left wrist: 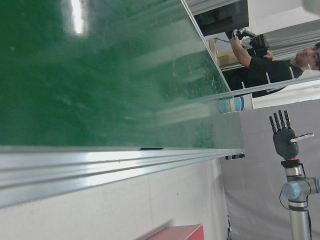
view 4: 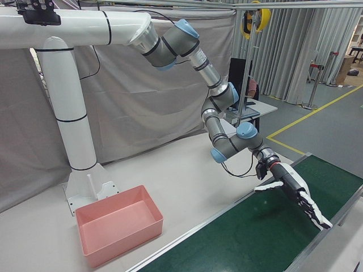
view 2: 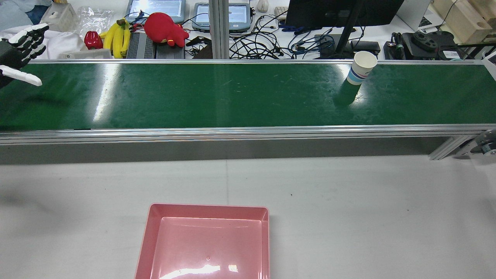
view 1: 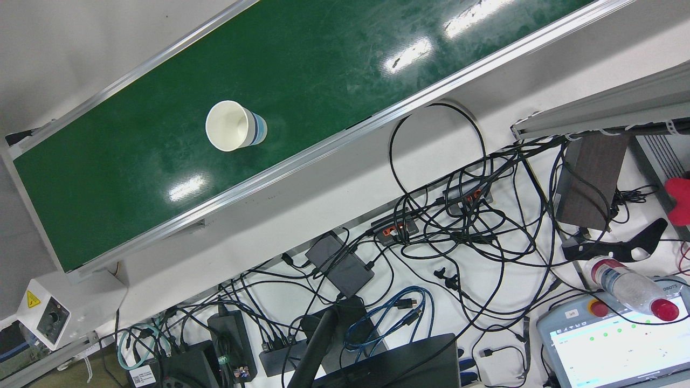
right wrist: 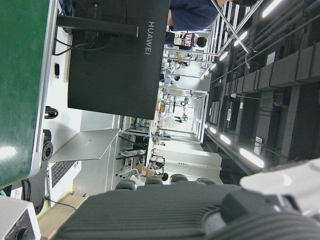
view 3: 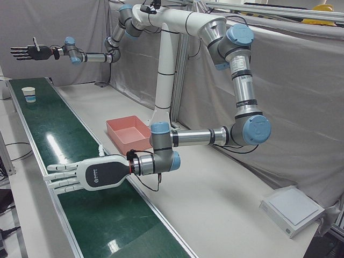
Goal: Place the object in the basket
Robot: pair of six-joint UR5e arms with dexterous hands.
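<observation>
Cup (view 2: 361, 67) upright on the green belt (view 2: 232, 97), far from my left hand (view 3: 80, 174), right hand (view 3: 27, 52) nearer, both spread wide, holding nothing, pink basket (view 2: 205, 240) on bench.

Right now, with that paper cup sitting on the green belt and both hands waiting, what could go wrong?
The paper cup is empty and stands upright, so a clumsy touch from a hand could likely tip or crush it. It also stands close to the belt's far edge, so a push might knock it off among the cables. The pink basket sits on the table on the belt's other side, so a weak hold could drop the cup on the way across.
</observation>
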